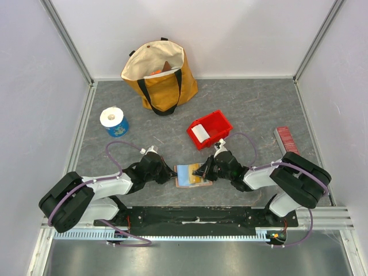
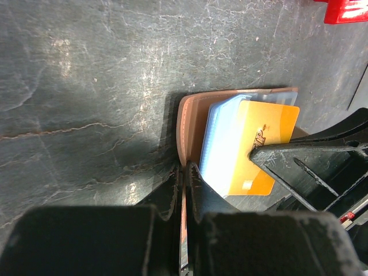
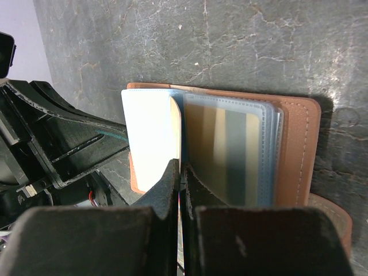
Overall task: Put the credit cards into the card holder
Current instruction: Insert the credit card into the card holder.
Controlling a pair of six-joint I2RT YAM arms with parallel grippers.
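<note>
The card holder (image 1: 187, 175) lies open on the table (image 1: 259, 109) just on the near side of the red bin (image 1: 214, 127), with its tan cover down and its clear sleeves facing up. The left gripper (image 2: 185, 172) reaches in from the bin's near left, its fingers pressed together on the edge of the cover. The right gripper (image 3: 181, 172) reaches in from the bin's near right and pinches the lower edge of a yellow-orange credit card (image 3: 148, 135) that stands over the sleeves, well short of the bin.
</note>
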